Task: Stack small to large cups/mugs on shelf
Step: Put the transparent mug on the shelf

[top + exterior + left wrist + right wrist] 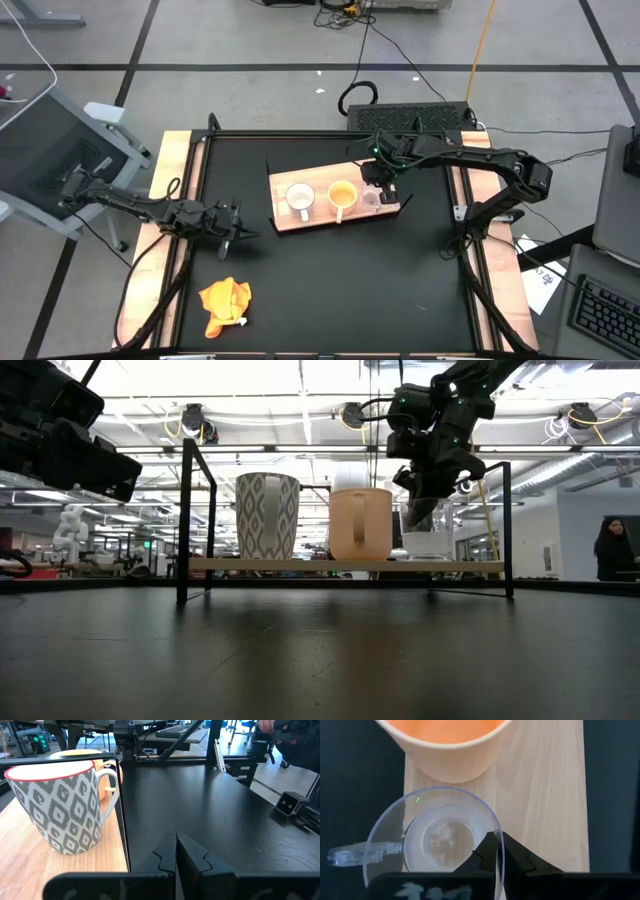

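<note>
Pinching the rim of the clear glass cup (437, 840), the right gripper (496, 851) has its fingers narrowed on the wall, one inside and one outside. Glass cup stands on the shelf (330, 215) directly beneath the gripper, with the yellow-orange cup (342, 194) just beside it and the white cup (299, 198) beyond that. Judged step: placing the last cup in the row. Next move likely calls for opening and lifting straight up, clear of the rim. Left gripper (236, 229) waits over the tabletop, fingers closed together and empty.
</note>
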